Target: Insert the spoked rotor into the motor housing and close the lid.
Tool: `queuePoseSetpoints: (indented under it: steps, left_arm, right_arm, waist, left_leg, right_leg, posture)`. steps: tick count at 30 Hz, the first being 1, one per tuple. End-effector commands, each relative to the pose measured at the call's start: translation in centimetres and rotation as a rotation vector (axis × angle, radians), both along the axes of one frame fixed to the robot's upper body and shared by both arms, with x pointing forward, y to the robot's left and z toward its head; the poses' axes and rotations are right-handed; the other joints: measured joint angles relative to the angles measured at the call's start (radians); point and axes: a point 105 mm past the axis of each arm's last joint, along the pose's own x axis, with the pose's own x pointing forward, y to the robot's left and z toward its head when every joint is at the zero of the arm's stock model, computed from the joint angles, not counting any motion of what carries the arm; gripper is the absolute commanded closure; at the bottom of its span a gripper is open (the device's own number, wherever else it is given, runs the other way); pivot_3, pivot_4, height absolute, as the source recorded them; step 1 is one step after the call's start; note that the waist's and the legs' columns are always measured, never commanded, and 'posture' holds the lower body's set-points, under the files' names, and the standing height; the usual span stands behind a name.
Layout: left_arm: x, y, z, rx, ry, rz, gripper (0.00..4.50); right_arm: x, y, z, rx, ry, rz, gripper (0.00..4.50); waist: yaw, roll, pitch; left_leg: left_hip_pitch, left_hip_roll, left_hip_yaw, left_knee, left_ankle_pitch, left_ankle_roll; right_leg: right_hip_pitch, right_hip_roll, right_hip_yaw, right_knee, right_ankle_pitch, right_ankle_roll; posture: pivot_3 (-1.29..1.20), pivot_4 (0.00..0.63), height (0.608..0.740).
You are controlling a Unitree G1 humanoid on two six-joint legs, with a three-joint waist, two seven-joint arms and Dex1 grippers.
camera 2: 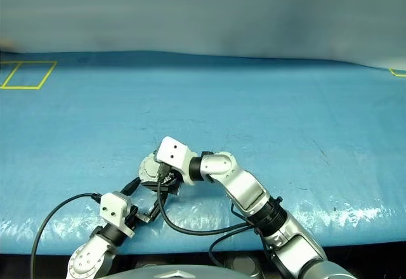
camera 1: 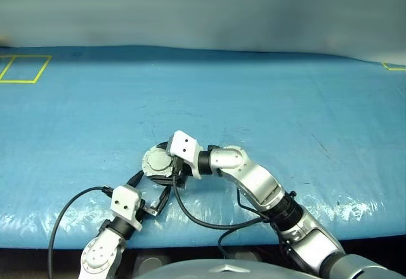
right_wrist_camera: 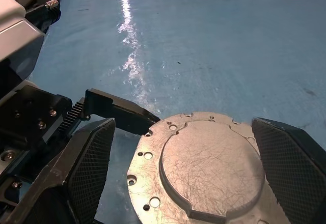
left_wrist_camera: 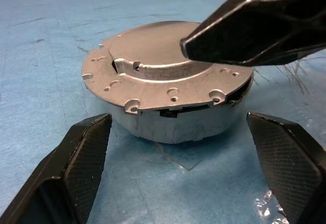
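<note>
**Silver lid down on housing, both grippers spread**

Head views: blue table cover (camera 1: 266,95); motor housing (camera 1: 157,163) near the front edge, lid (camera 1: 155,160) resting on top, not fully shut. Right gripper (camera 1: 178,172) just over it, left gripper (camera 1: 160,201) beside, closer in.

Left wrist view: fingers (left_wrist_camera: 76,168) apart, flanking housing wall, grasping nothing.

Right wrist view: fingers (right_wrist_camera: 89,168) wide either side of lid, released.

Judged rigid, heavy, smooth metal; best pinched across the rim.
</note>
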Motion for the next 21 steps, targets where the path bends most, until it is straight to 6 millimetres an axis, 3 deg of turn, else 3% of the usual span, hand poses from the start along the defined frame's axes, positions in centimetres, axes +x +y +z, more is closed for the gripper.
queuePoseSetpoints:
  steps: [1, 7, 21]
  left_arm:
    - [-0.1, 0.1, 1.3, -0.013, -0.050, 0.018, 0.00]
    - [-0.5, 0.3, 1.2, -0.014, -0.050, 0.041, 0.00]
    - [-1.1, 0.4, 1.0, -0.016, -0.049, 0.067, 0.00]
  right_arm:
    - [0.0, 0.6, 0.5, 0.010, -0.036, 0.066, 0.04]
    - [0.3, 0.9, -0.2, -0.007, -0.021, 0.114, 0.04]
    - [2.3, 0.8, -0.9, -0.036, -0.013, 0.038, 0.04]
  waist:
    - [0.000, 0.000, 0.000]
    - [0.000, 0.000, 0.000]
    - [0.000, 0.000, 0.000]
  left_leg:
    - [0.000, 0.000, 0.000, 0.000, 0.000, 0.000]
    - [0.000, 0.000, 0.000, 0.000, 0.000, 0.000]
    - [0.000, 0.000, 0.000, 0.000, 0.000, 0.000]
  right_leg:
    - [0.000, 0.000, 0.000, 0.000, 0.000, 0.000]
    - [0.000, 0.000, 0.000, 0.000, 0.000, 0.000]
    - [0.000, 0.000, 0.000, 0.000, 0.000, 0.000]
  posture:
    - [0.00, 0.150, 0.740]
    - [0.00, 0.150, 0.740]
    - [0.00, 0.150, 0.740]
